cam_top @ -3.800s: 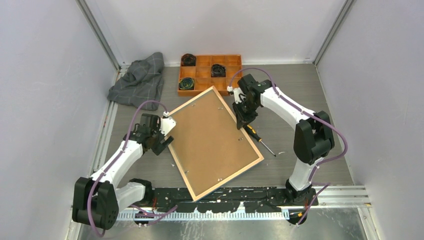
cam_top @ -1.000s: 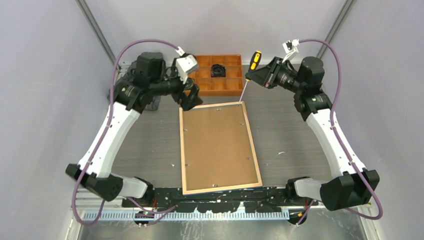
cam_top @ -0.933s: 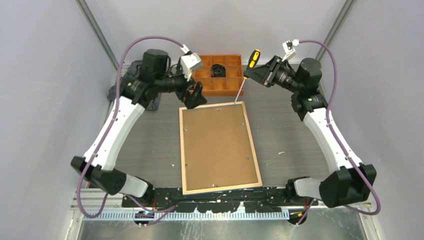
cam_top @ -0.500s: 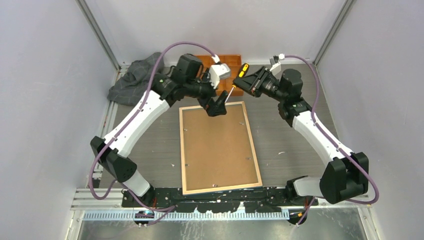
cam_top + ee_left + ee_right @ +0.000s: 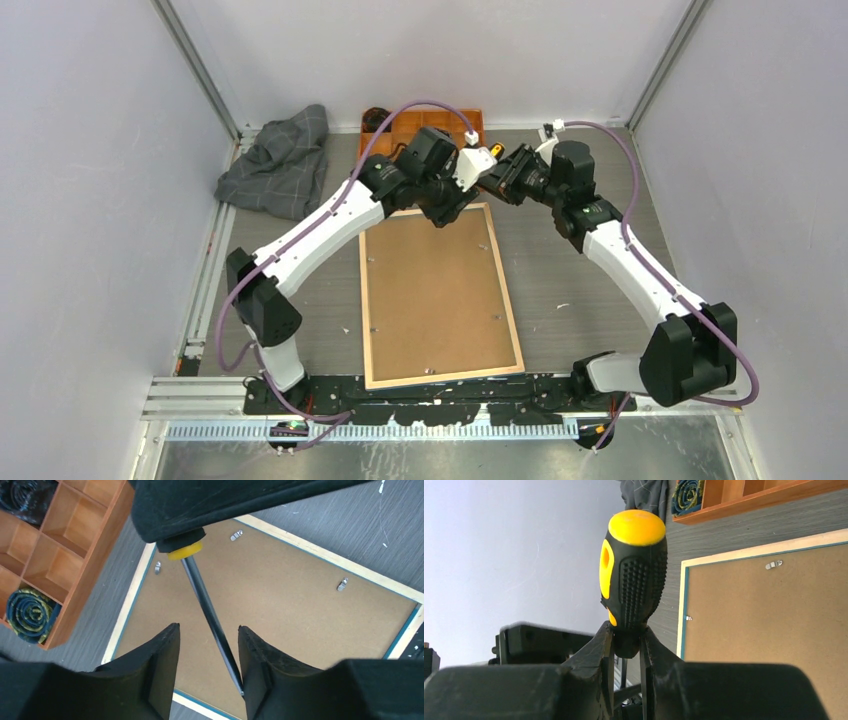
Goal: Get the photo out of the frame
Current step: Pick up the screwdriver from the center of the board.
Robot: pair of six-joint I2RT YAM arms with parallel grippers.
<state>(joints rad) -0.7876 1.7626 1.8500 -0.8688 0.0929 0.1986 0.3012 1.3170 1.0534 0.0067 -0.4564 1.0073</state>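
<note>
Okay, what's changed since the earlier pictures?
The frame was straightened. The right hand picked the screwdriver up off the table and carried it over the frame's far end, where the left hand came across, open, its fingers either side of the shaft. The backing board is still in the frame; tray and cloth unmoved.

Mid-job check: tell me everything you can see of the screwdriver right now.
The screwdriver has a black, knobbed, rubbery-looking handle with a yellow cap and collar, and a slim dark metal shaft. The right gripper is shut on the handle's lower end. It hangs above the far end of the face-down frame, shaft slanting down between the open fingers of the left gripper, which don't appear to touch it. Its tip is hidden.
</note>
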